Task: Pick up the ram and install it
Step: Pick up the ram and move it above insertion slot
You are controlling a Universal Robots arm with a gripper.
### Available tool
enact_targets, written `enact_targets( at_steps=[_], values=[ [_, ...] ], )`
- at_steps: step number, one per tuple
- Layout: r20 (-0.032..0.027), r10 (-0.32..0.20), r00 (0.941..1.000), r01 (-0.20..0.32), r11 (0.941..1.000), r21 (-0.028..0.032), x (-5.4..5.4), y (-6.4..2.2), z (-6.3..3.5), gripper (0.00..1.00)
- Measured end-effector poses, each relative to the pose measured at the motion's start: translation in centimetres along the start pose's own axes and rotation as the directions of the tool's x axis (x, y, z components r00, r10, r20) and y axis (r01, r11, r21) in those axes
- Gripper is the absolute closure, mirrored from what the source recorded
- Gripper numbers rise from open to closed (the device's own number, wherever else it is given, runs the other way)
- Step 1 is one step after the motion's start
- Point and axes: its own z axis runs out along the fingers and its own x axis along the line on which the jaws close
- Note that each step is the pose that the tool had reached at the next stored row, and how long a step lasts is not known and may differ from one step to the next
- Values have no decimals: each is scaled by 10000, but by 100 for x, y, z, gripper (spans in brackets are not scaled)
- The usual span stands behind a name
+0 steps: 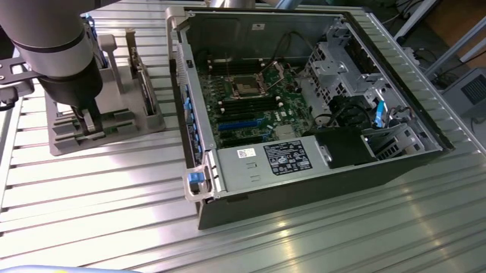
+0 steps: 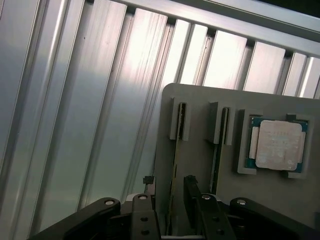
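Tool (image 2: 170, 212) released, astride ram (image 2: 174, 185) in holder (image 2: 200, 110); wrist view: CPU (image 2: 278, 144); exterior view: open case (image 1: 319, 196).

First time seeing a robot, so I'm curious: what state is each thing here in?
tool, open, straddling the ram.
ram, upright on edge in the holder's slot.
second stick, upright in the next slot.
CPU chip, lying flat in its recess.
computer case, open, lying on its side.
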Motion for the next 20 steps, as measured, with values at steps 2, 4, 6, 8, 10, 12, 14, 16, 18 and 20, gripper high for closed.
enact_targets(
  at_steps=[2,4,6,8,10,12,14,16,18,20],
  values=[
    [0,1,10000,-1,10000,0,0,0,12,64],
    [-1,1,10000,-1,10000,-1,0,0,17,64],
    [0,1,10000,-1,10000,-1,0,0,18,64],
    [0,1,10000,-1,10000,-1,0,0,18,64],
    [1,1,10000,-1,10000,0,0,0,18,65],
    [1,2,10000,-2,10000,-1,0,0,18,72],
    [1,1,10000,-1,10000,0,0,0,18,87],
    [0,1,10000,-1,10000,-1,0,0,18,87],
    [0,1,10000,-1,10000,0,0,0,18,87],
    [1,1,10000,-1,10000,0,0,0,18,87]
  ],
)
